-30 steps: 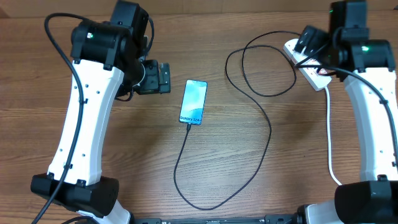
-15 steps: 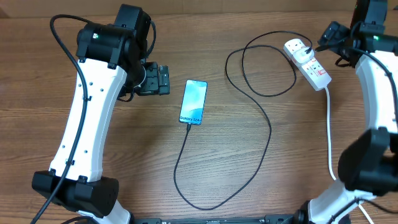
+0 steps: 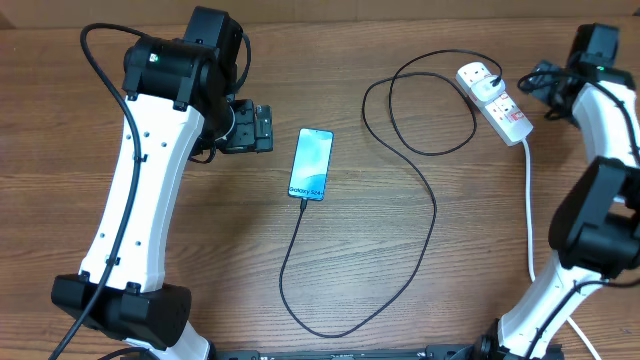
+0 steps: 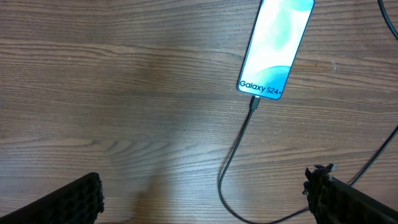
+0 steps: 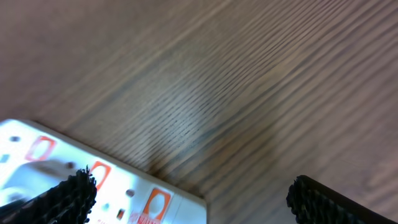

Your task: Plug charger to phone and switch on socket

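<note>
**A:** What fills most of the wooden bench (image 3: 220, 270)?

**B:** The arms. The left arm (image 3: 135, 190) rises from the near left corner and leans toward the far edge. The right arm (image 3: 608, 110) stands along the right edge and bends up into the far right corner.

**A:** Where is the socket?

**B:** The socket (image 3: 497, 103) lies slanted near the far right corner. Its thick white cord (image 3: 529, 210) runs down beside the right edge toward the near edge. I cannot tell how its red switches (image 5: 41, 148) are set.

**A:** And the charger?

**B:** The charger (image 3: 432, 215) has its white plug seated in the socket's middle outlet. The black cable loops toward mid-bench, sweeps down near the near edge, then curls back up to the phone.

**A:** The phone?

**B:** The phone (image 3: 311, 163) lies flat at mid-bench, toward the far edge, with its screen lit. The cable tip meets its near end, under the Galaxy lettering.

**A:** The pincers?

**B:** The left gripper (image 4: 205, 202) is spread wide and empty, above bare wood just left of the phone. The right gripper (image 5: 189, 196) is also wide and empty, just beside the socket on its right-edge side.
</note>
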{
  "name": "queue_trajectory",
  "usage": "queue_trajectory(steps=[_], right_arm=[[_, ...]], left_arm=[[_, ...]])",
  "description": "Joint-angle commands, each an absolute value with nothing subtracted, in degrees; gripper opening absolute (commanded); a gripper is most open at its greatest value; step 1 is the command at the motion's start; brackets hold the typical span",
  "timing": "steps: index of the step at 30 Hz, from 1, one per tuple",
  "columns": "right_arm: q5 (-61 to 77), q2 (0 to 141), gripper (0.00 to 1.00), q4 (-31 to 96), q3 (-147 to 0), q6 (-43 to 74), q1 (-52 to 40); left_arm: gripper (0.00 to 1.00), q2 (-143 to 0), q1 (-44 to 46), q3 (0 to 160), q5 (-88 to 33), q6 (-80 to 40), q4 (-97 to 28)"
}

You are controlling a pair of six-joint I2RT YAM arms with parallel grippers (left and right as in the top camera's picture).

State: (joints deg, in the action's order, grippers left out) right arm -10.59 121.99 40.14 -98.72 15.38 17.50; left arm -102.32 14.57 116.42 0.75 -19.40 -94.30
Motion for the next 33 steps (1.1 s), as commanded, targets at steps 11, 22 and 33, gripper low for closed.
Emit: queue_trajectory(steps=[11, 22, 33], right_arm=[[-8.5, 128.7, 1.0, 35.5, -98.6, 14.5, 16.5], [-6.3, 129.5, 1.0, 33.9, -98.6, 14.9, 15.8], [-6.0, 131.7, 1.0, 34.6, -98.6, 14.9, 15.7]], left_arm=[[0.99, -101.2, 14.3, 116.2, 1.7, -20.2, -94.2], [0.99, -101.2, 14.3, 116.2, 1.7, -20.2, -94.2], [0.99, -101.2, 14.3, 116.2, 1.7, -20.2, -94.2]])
